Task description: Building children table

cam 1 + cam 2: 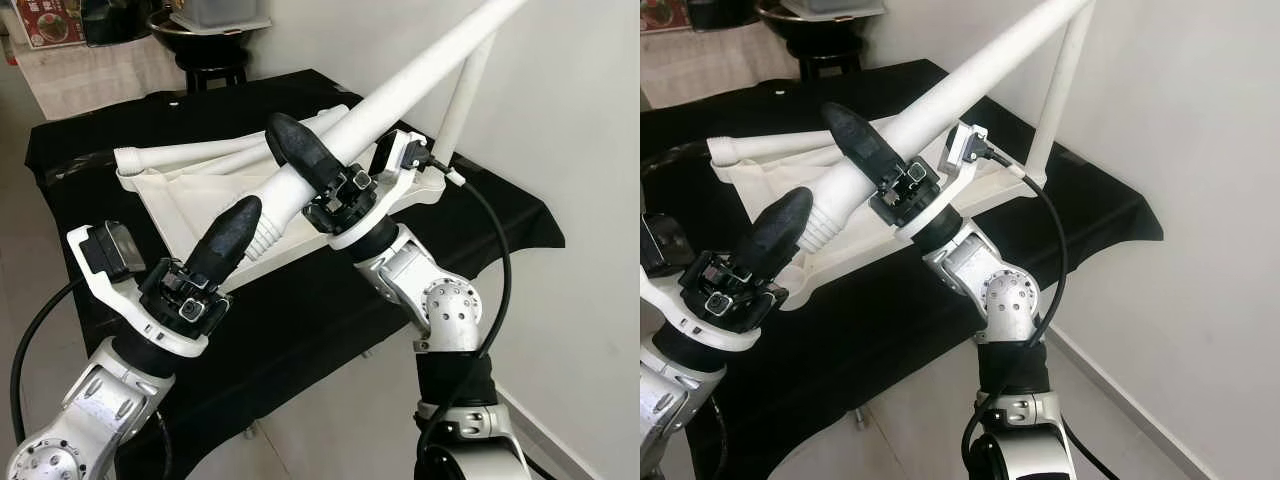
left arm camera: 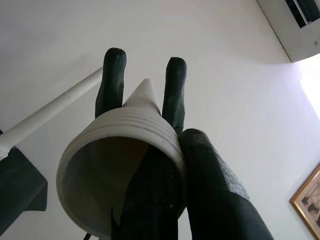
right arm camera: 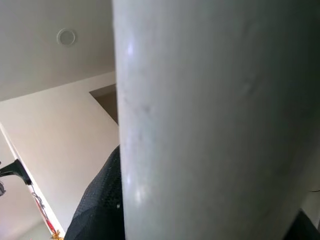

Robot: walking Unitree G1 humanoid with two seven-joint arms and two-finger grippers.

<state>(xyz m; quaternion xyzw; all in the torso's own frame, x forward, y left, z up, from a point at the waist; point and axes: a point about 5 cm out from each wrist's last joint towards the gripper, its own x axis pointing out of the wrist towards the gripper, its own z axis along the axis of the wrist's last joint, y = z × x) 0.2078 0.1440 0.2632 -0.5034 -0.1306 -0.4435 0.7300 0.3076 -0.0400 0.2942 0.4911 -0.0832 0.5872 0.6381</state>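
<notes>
The white tabletop (image 1: pixel 190 195) lies upside down on the black-draped table (image 1: pixel 300 330). One white leg (image 1: pixel 465 90) stands fixed at its far corner, and another (image 1: pixel 200 155) lies along its back edge. My right gripper (image 1: pixel 300 160) is shut on a loose white table leg (image 1: pixel 400 90), holding it tilted up toward the wall. The leg's ribbed hollow end (image 1: pixel 265 235) hangs low over the tabletop. My left gripper (image 1: pixel 240 215) has one finger inside that ribbed end (image 2: pixel 125 130) and one outside it. The right wrist view has the leg (image 3: pixel 210 120) close up beside one finger (image 3: pixel 100 205).
A white wall runs close along the right side. A dark stool (image 1: pixel 205 70) with a black bowl stands behind the table. The table's front edge and the pale floor (image 1: pixel 340 430) are just below my arms.
</notes>
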